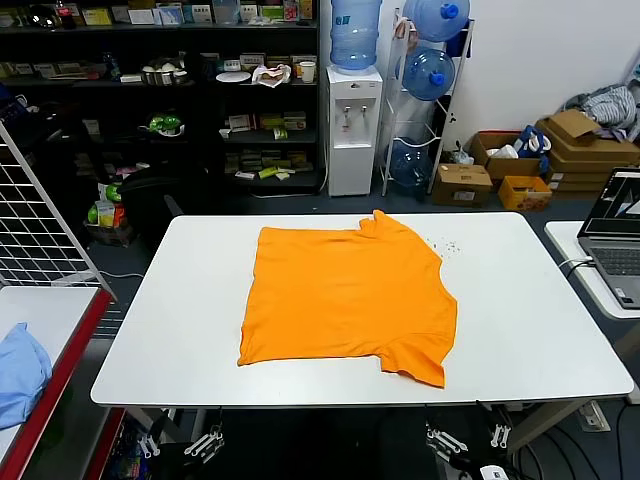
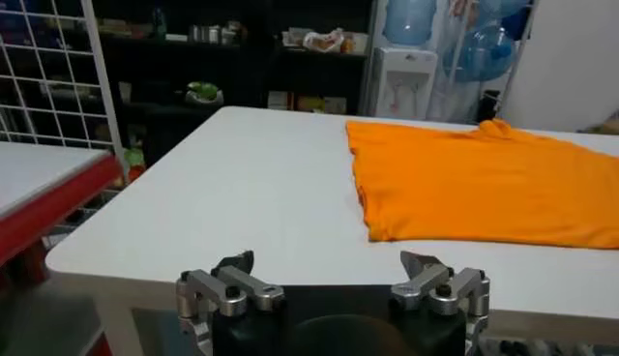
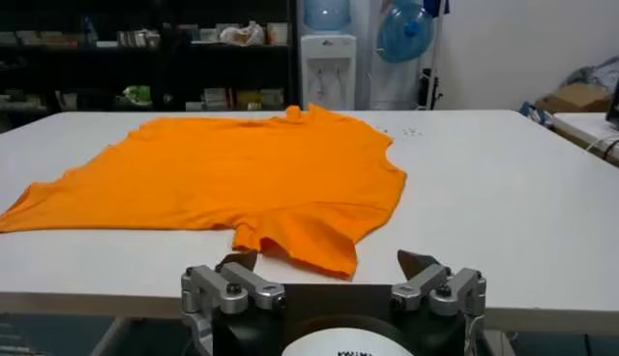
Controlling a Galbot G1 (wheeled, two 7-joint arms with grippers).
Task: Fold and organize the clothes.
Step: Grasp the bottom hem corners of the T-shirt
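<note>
The clothes are one bright orange T-shirt (image 1: 345, 290) lying flat in the middle of the white table (image 1: 530, 320). One sleeve points toward the front right and the other bunches at the far edge. No lettering shows. My left gripper (image 2: 331, 263) hangs open just below the table's front edge, left of the shirt (image 2: 484, 184), with nothing between its fingers. My right gripper (image 3: 329, 259) is also open and empty at the front edge, right in front of the shirt's near sleeve (image 3: 309, 242). In the head view both grippers only peek in below the table, left (image 1: 185, 445) and right (image 1: 465, 440).
A red-edged side table (image 1: 60, 340) at the left holds a light blue cloth (image 1: 20, 370), with a wire grid rack (image 1: 40, 220) behind it. A laptop (image 1: 615, 240) sits on a desk at the right. Shelves and a water dispenser (image 1: 352, 120) stand beyond the table.
</note>
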